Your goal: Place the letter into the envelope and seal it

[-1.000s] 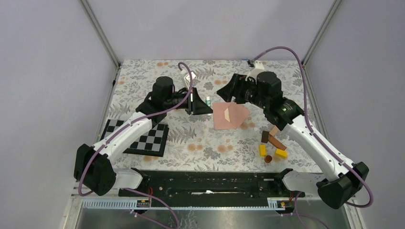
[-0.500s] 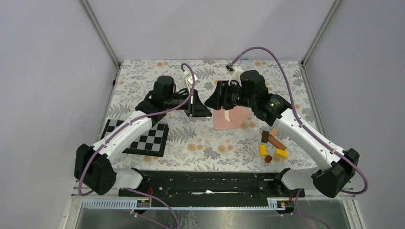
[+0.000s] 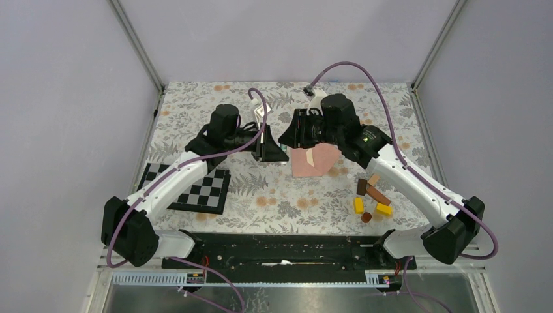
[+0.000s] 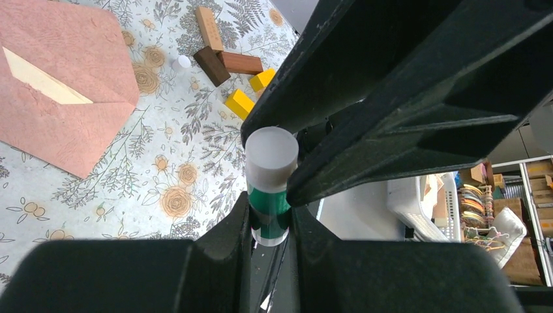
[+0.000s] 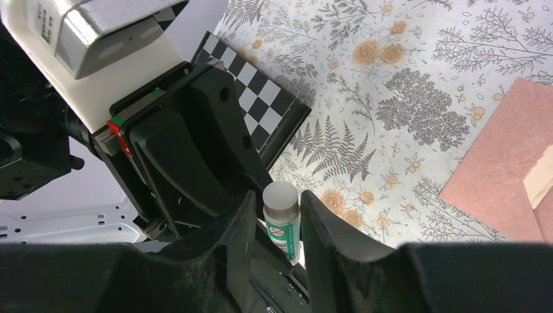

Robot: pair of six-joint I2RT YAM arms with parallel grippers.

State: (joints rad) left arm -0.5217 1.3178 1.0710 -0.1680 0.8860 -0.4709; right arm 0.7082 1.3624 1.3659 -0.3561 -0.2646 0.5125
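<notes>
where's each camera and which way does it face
Top external: above and behind the bases, looking down on the table; left arm and right arm show.
Left wrist: on the left arm, facing the glue stick and envelope; left end effector shows.
Right wrist: on the right arm, facing the glue stick and checkerboard; right end effector shows.
Both wrist views share the glue stick.

Plain pale lilac walls [image 3: 280, 39] close the table [image 3: 274, 195] on three sides, with grey metal posts [image 3: 135, 44] in the two far corners. The table has a cloth with grey ferns and orange flowers, evenly lit, and a black rail [image 3: 280, 251] along its near edge. Beyond one edge stand a white basket [image 4: 412, 203] and cluttered shelves [image 4: 522, 202].
</notes>
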